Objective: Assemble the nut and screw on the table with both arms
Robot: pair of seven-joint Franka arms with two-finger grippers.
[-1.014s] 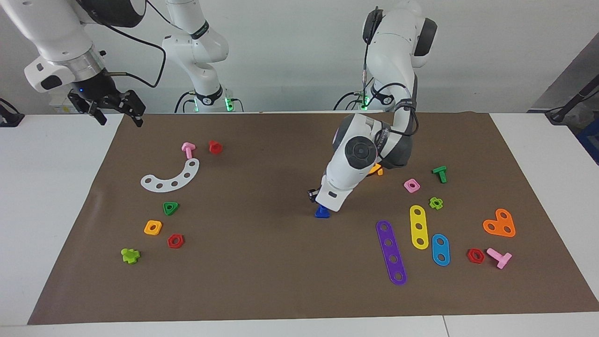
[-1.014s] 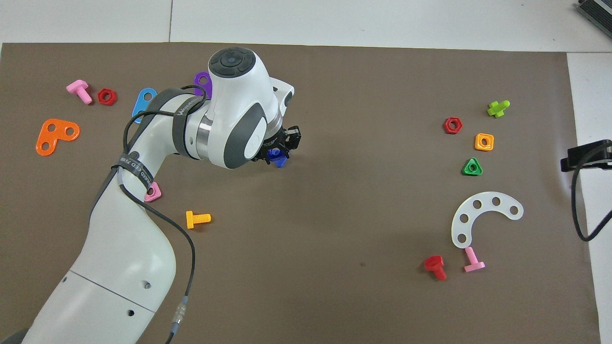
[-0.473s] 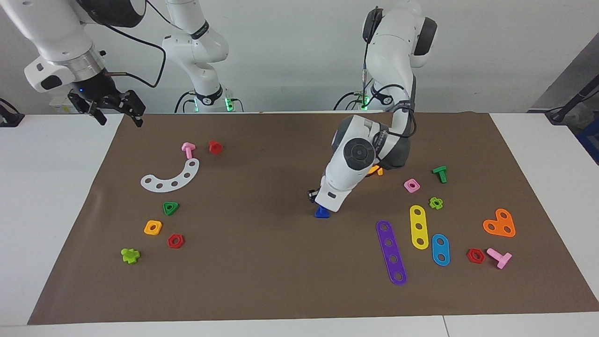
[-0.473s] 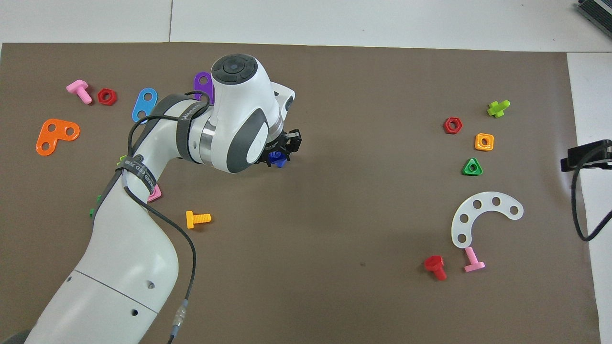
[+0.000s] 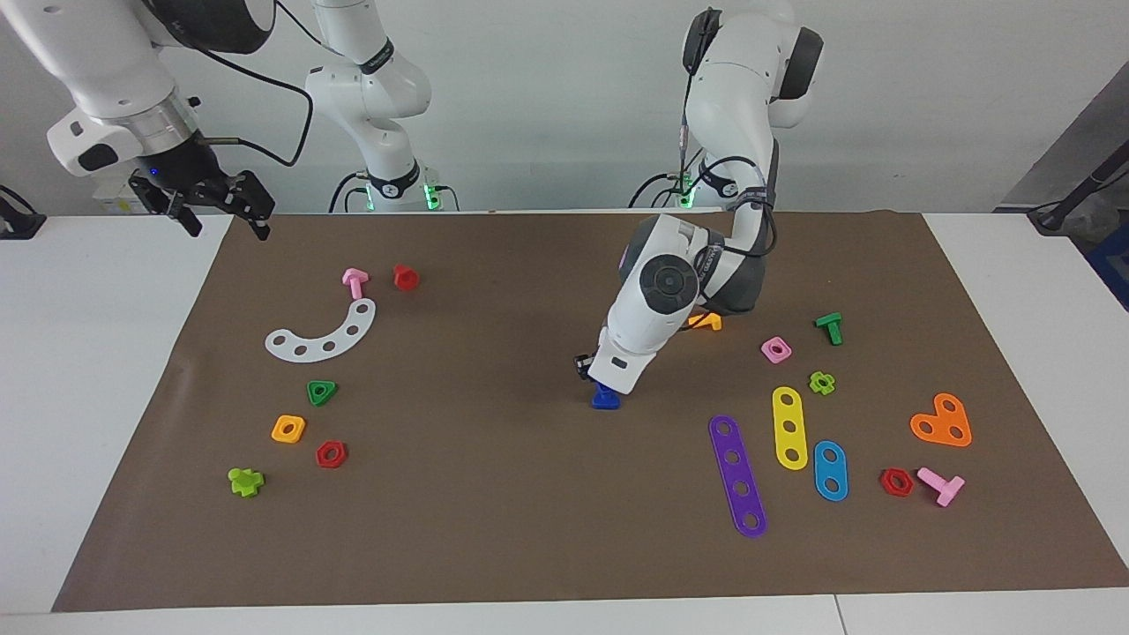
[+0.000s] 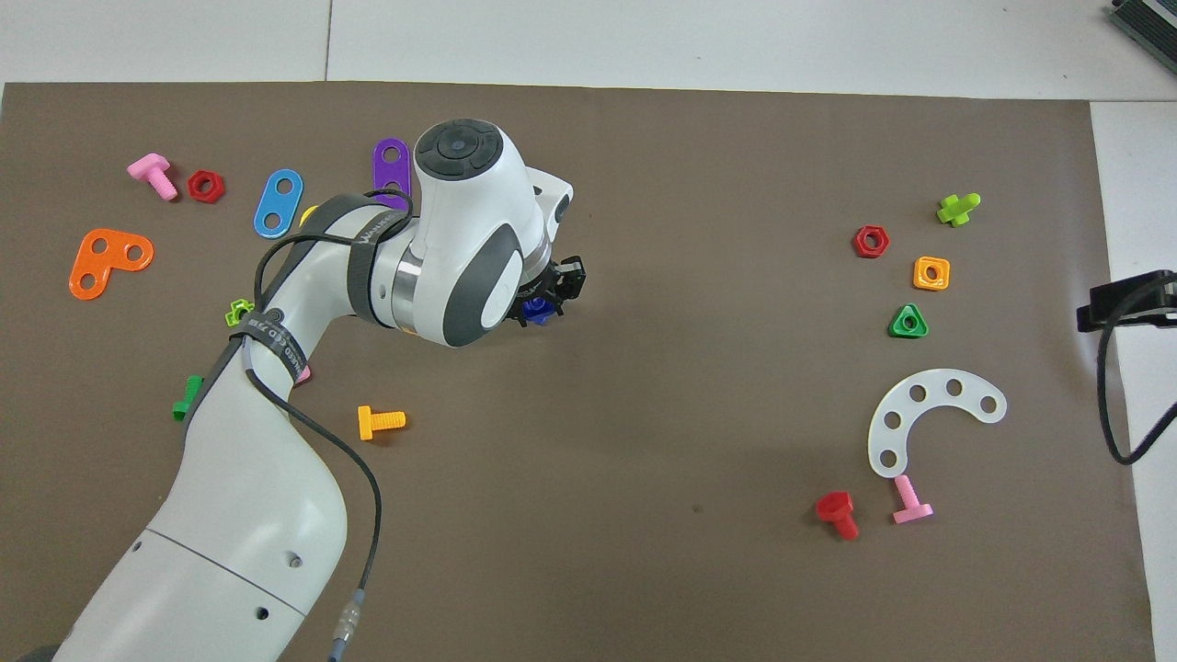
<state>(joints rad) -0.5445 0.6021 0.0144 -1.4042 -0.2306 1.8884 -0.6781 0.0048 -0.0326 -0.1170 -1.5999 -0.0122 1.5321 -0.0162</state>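
Note:
One small blue piece [image 5: 605, 399] is held just above the brown mat [image 5: 494, 494] near its middle; it also shows in the overhead view [image 6: 538, 313]. I cannot tell whether it is the nut, the screw, or both together; no second blue small part shows. My left gripper [image 5: 598, 382] points down with its fingers closed around this blue piece just above the mat; in the overhead view the left gripper [image 6: 549, 296] is mostly hidden by its wrist. My right gripper [image 5: 220, 210] waits open and empty, raised over the mat's corner at the right arm's end.
An orange screw [image 6: 380, 421], pink nut [image 5: 776, 350], green screw [image 5: 829, 328] and coloured strips [image 5: 738, 474] lie toward the left arm's end. A white arc [image 5: 323, 333], red screw [image 5: 405, 277], pink screw [image 5: 355, 282] and several nuts [image 5: 288, 429] lie toward the right arm's end.
My left arm has lowered slightly, and the blue piece has come down a little with it. My right arm has not moved.

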